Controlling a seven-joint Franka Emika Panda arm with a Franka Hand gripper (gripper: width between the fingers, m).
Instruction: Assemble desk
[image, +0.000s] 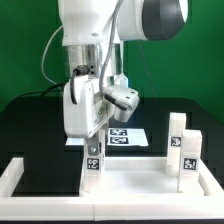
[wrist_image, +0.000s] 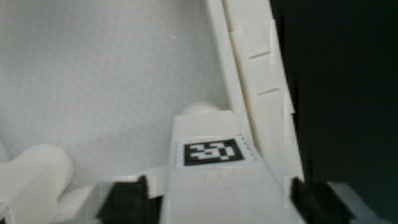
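Gripper (image: 93, 152) seems clamped on a white desk leg (image: 93, 160), though fingers (wrist_image: 128, 198) blur | leg upright over the desk top panel (image: 130, 180) at exterior view's left | two more legs (image: 181, 148) stand right | marker board (image: 126, 136) lies behind.

Black mat (image: 30, 135) under desk parts (image: 183, 150)
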